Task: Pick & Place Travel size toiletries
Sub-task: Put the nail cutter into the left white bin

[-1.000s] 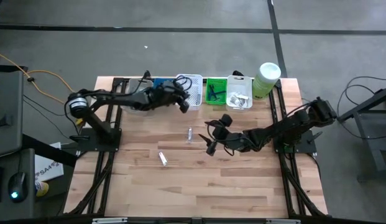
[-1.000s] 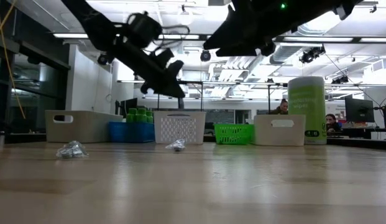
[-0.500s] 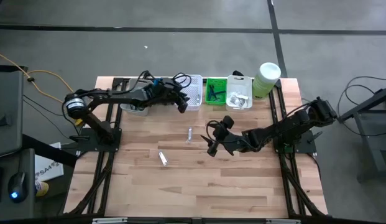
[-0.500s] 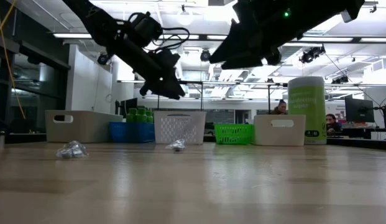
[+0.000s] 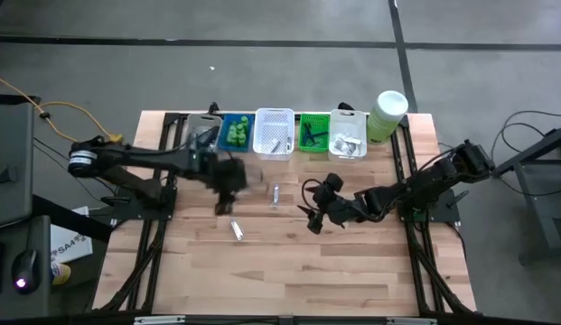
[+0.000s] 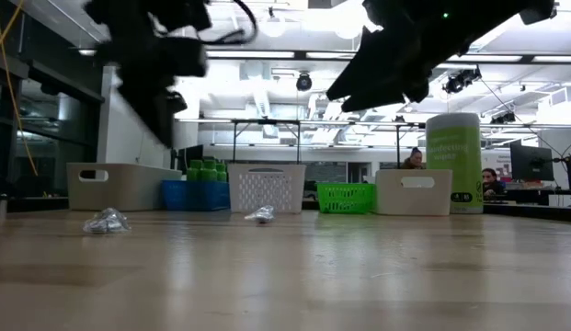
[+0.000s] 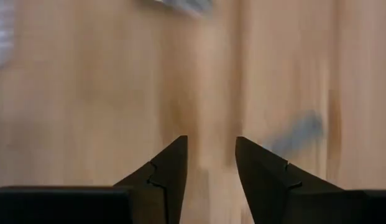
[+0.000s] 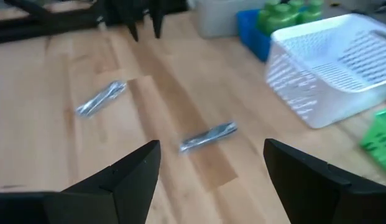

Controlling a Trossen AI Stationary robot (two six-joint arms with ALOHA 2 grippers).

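Travel size toiletries are mostly sorted into the row of baskets [image 5: 273,144] along the bench's [image 5: 289,271] far edge; I see green bottles [image 5: 237,132] in the blue one. Two silvery tubes still lie loose on the bare wood, one [image 5: 275,194] mid-bench in front of the white basket, the other [image 5: 236,229] nearer me. My left gripper [image 5: 228,192] hangs above the wood between them, fingers [image 7: 171,171] apart and holding nothing. My right gripper [image 5: 314,215] hovers just right of the first tube, fingers [image 8: 127,171] spread wide, empty.
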